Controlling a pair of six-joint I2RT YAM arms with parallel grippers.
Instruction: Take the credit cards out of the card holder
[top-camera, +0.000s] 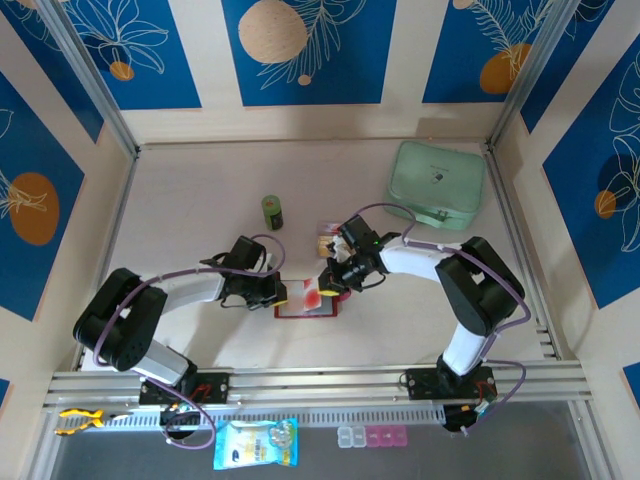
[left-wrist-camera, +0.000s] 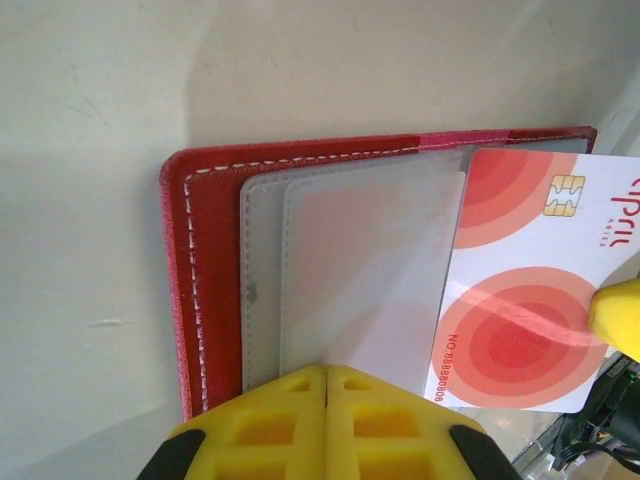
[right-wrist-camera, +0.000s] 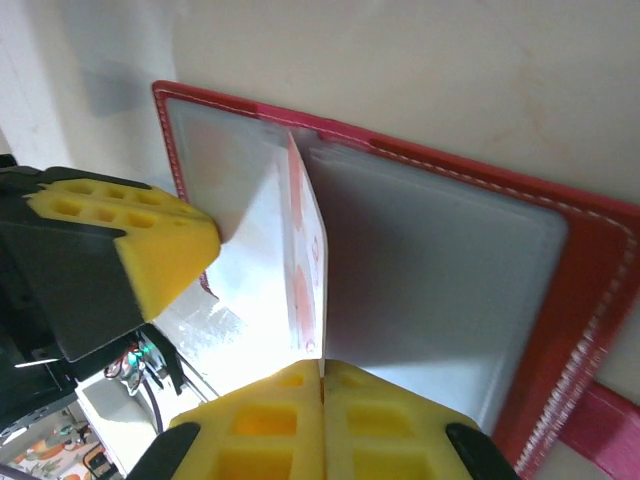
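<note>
In red holder (left-wrist-camera: 205, 300): white, red-ringed card (left-wrist-camera: 520, 300)

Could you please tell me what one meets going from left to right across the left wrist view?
Bare beige table → red white-stitched card holder → greyish clear plastic card sleeves → white credit card with red circles and a gold chip → yellow fingertip of the right claw, at the frame's edge.

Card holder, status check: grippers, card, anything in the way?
Left gripper shut on card holder. Right gripper shut on card, card partly out. Nothing seen in the way.
</note>
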